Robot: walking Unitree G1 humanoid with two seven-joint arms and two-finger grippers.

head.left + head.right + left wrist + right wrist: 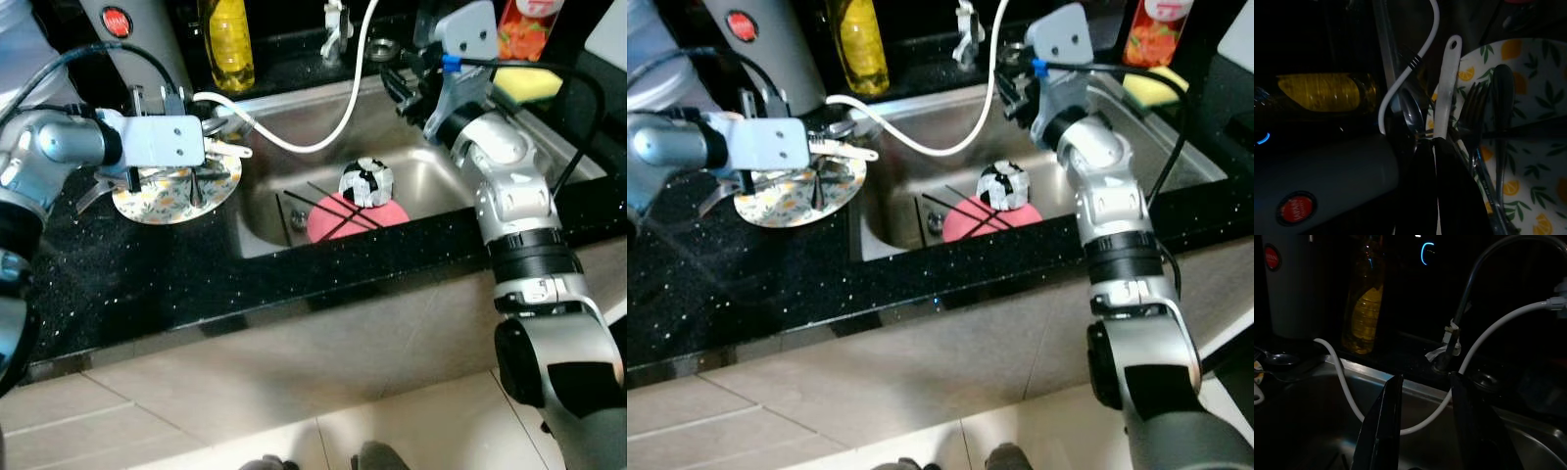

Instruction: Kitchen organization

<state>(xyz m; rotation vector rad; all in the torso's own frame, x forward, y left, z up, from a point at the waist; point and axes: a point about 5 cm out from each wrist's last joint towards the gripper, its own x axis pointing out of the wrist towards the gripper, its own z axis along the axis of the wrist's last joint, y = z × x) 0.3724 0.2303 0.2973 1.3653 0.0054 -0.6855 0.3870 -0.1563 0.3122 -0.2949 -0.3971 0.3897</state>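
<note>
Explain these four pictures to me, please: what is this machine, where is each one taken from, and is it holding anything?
This is a humanoid robot with two silver arms, standing at a black kitchen counter with a steel sink. The two wide pictures come from the two eyes of a camera on its head, looking down. The two dark ones come from small cameras on its wrists, looking along each hand's black fingers.

The left hand is shut on a white utensil handle, above a lemon-patterned plate with a fork and spoons on it. The right hand hovers open over the sink, near the tap and a white hose.

In the sink lie a pink bowl, dark chopsticks and a black-and-white cup. Behind stand a yellow oil bottle, a grey appliance with a red button and a yellow sponge.
</note>
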